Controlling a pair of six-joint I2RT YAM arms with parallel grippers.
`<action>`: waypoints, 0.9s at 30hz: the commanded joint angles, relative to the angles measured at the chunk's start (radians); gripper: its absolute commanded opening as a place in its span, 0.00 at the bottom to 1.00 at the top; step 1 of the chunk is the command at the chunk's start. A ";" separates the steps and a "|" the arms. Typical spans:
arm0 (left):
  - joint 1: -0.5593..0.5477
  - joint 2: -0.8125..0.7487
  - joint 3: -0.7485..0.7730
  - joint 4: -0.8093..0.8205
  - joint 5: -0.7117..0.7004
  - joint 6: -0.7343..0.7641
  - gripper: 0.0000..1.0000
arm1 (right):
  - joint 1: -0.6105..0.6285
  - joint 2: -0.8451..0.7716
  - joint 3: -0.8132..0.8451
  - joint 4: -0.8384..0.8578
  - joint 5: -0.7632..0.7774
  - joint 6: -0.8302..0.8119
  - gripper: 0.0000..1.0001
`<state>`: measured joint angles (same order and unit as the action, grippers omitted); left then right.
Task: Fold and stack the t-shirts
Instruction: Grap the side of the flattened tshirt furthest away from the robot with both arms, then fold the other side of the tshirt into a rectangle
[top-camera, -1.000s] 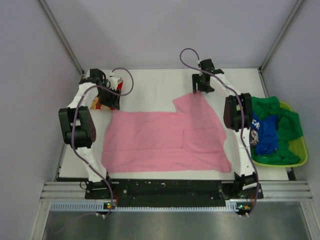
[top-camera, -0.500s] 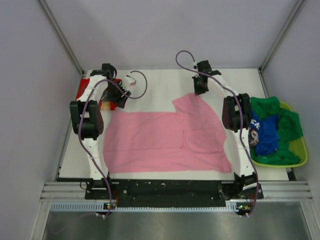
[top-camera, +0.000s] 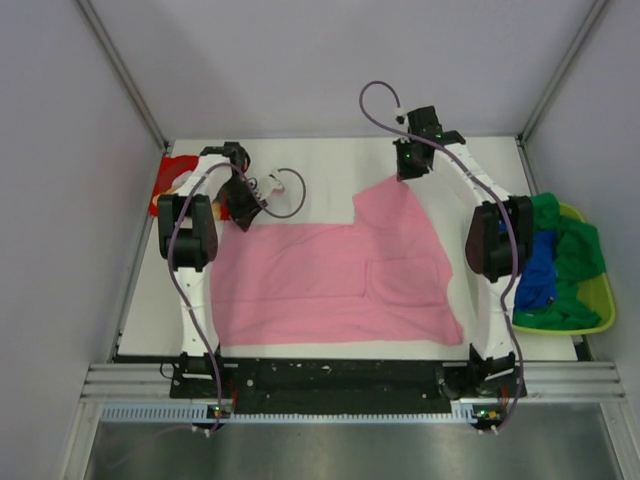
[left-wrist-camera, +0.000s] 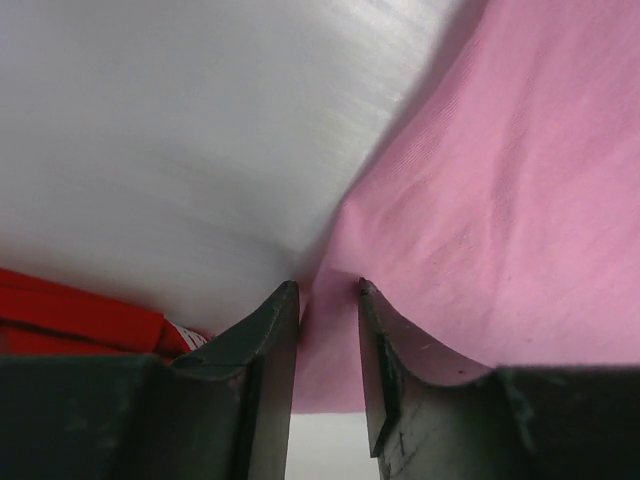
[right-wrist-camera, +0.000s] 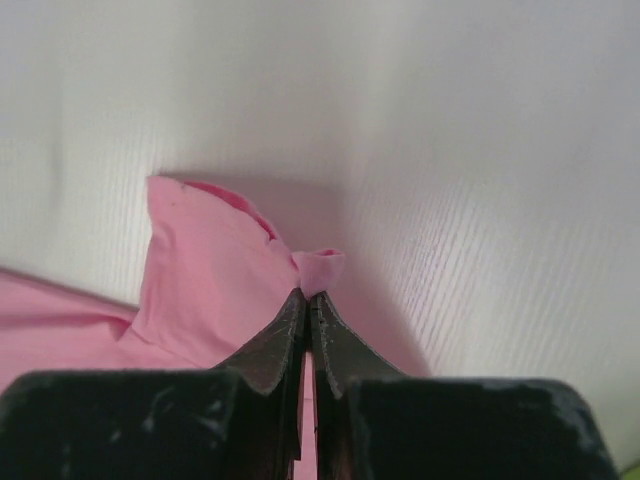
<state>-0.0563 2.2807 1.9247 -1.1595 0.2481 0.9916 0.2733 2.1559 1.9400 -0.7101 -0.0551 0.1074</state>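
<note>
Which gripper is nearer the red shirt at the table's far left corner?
Left. The left gripper sits just right of the red shirt, at the pink shirt's corner; the right gripper is far across the table.

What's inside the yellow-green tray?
A green t-shirt and a blue t-shirt, heaped together. The right arm covers part of the tray, and the cloth hides its bottom, so anything underneath can't be seen.

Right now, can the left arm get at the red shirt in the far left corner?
Probably yes. The red shirt lies just beside the left gripper, with nothing between them. That gripper is closing on a corner of the pink shirt, so it would have to let go first.
</note>
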 joint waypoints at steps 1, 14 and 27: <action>0.009 -0.018 -0.023 0.009 -0.075 -0.005 0.28 | 0.018 -0.154 -0.073 0.018 -0.009 0.005 0.00; 0.001 -0.401 -0.321 0.101 -0.059 -0.033 0.00 | 0.021 -0.542 -0.462 0.009 -0.055 0.044 0.00; -0.019 -0.840 -0.924 0.103 -0.072 -0.010 0.00 | 0.098 -0.884 -0.924 -0.209 -0.273 0.150 0.00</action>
<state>-0.0605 1.4559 1.1217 -1.0504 0.1749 0.9684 0.3706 1.2827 1.1110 -0.8291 -0.2428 0.1860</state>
